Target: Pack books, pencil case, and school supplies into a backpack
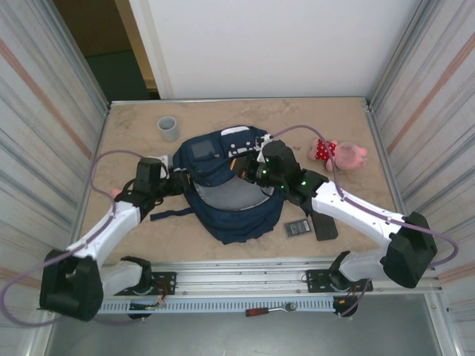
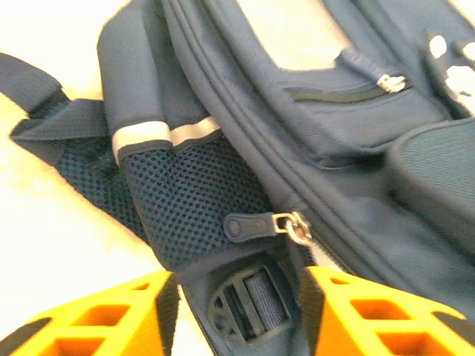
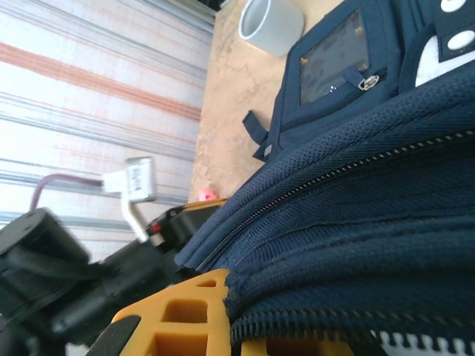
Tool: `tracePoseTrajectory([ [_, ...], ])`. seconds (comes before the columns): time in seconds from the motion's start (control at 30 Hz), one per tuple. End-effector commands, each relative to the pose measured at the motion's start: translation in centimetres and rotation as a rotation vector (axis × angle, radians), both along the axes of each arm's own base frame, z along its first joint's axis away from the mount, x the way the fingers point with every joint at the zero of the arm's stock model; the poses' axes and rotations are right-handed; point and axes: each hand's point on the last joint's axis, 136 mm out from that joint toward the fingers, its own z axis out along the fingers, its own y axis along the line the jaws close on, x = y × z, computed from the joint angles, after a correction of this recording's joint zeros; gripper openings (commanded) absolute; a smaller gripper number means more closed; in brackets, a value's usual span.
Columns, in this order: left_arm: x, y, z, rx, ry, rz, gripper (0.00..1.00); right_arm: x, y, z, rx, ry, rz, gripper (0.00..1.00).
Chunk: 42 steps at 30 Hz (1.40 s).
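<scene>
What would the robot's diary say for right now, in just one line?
left tool: open, by backpack mesh pocket | right tool: shut on backpack rim | school supplies: on table

I can't read a single word or number from here. The white tag (image 3: pixel 139 178) at middle left of the right wrist view may carry small print, but it's too blurred to make out. The backpack (image 1: pixel 223 185) shows white patches (image 3: pixel 454 22) and a zipper pull (image 2: pixel 249 225), neither legible to me
</scene>
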Motion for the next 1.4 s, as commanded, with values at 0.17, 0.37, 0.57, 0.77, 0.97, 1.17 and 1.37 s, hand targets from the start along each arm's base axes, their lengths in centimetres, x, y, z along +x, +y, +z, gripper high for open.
tracePoseTrajectory([
  [0.17,-6.6,1.7,-0.7,-0.208,0.117,0.197,0.45,0.4,0.1,1.3,0.037,-0.045,-0.048,0.00],
  [0.37,-9.0,0.2,-5.5,-0.410,0.242,0.249,0.38,0.1,0.8,0.7,0.025,-0.043,-0.039,0.00],
  [0.57,-7.9,-0.6,-6.3,-0.482,0.204,0.236,0.47,-0.3,1.7,0.1,0.023,-0.030,-0.023,0.00],
  [0.77,-6.3,-1.0,-7.2,-0.468,0.194,0.221,0.48,-0.7,2.6,0.3,0.025,-0.028,-0.009,0.00],
  [0.97,-3.8,-1.3,-7.5,-0.466,0.202,0.245,0.28,-1.4,3.3,-0.1,0.052,-0.021,-0.039,0.00],
  [1.17,-1.4,0.5,-7.8,-0.513,0.217,0.323,0.06,-2.5,5.2,-0.8,0.104,0.006,-0.056,0.00],
  [1.37,-0.9,3.0,-7.5,-0.514,0.204,0.370,0.05,-2.9,8.1,-1.9,0.119,0.036,-0.029,0.00],
])
